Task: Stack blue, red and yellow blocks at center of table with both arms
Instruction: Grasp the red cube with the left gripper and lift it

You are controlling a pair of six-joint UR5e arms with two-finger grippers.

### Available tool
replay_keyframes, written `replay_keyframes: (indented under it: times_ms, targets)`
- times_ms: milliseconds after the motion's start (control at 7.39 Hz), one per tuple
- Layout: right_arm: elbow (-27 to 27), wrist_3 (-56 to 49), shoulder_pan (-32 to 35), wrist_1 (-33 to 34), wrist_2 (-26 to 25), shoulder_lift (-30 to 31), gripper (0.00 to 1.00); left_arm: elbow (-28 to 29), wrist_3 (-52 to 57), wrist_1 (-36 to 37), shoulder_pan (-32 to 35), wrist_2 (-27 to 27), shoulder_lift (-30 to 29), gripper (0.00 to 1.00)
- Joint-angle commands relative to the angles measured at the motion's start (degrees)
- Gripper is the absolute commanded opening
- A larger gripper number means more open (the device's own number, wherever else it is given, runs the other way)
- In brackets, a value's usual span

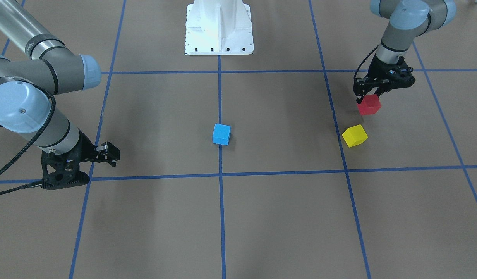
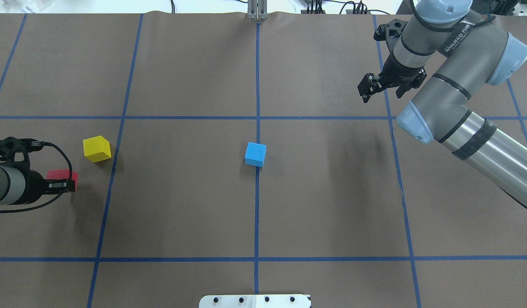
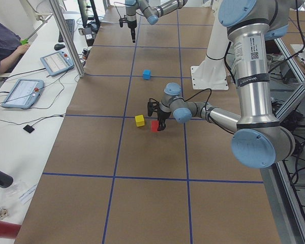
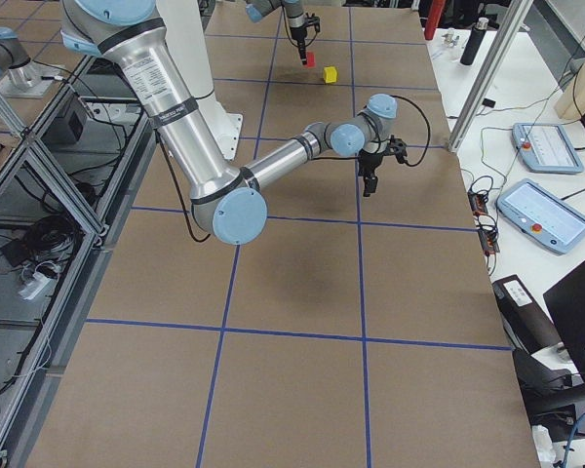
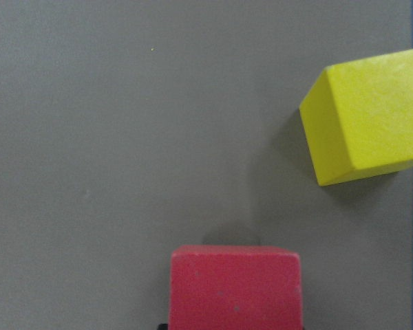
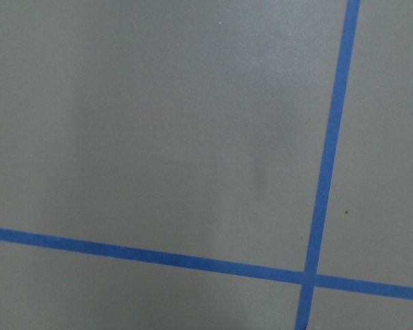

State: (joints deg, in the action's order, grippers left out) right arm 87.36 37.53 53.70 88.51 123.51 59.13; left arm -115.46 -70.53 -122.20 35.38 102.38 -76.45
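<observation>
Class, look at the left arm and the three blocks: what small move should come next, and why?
Probably lift the left hand straight up: it appears closed on the red block, the yellow block sits close beside, and the blue block stands bare at the centre.

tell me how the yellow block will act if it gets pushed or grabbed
The yellow block looks like a flat-faced cube, so it should slide or pivot rather than roll. Its crisp, straight edges suggest it is stiff. The matte faces probably are not slippery.
</observation>
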Motion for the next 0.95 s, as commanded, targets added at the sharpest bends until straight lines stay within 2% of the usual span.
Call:
replay_keyframes:
  times_ms: [0, 135, 271, 541, 676, 812]
  targets:
    - [0.0, 0.0, 0.0, 0.0, 0.07, 0.1, 1.0, -6.17, 0.05, 2.39, 5.19, 6.57, 2.01, 0.0]
    - [0.0, 0.0, 0.0, 0.0, -0.02, 0.1, 1.0, -9.06, -0.04, 10.59, 5.49, 7.56, -1.39, 0.0]
    - [0.0, 0.0, 0.0, 0.0, 0.07, 0.1, 1.0, -10.91, -0.04, 21.72, 5.49, 7.57, -9.26, 0.0]
    - [-0.52, -0.09, 0.0, -0.09, -0.02, 0.45, 1.0, -10.5, -0.74, 46.76, 4.36, 6.96, -30.59, 0.0]
    - [-0.79, -0.09, -0.09, -0.09, -0.02, 0.54, 1.0, -8.49, -3.36, 50.79, 2.26, 6.86, -37.22, 0.0]
    - [-0.97, -0.09, -0.18, -0.09, -0.28, 0.54, 1.0, -3.42, -8.51, 50.83, -1.15, 5.3, -43.03, 0.0]
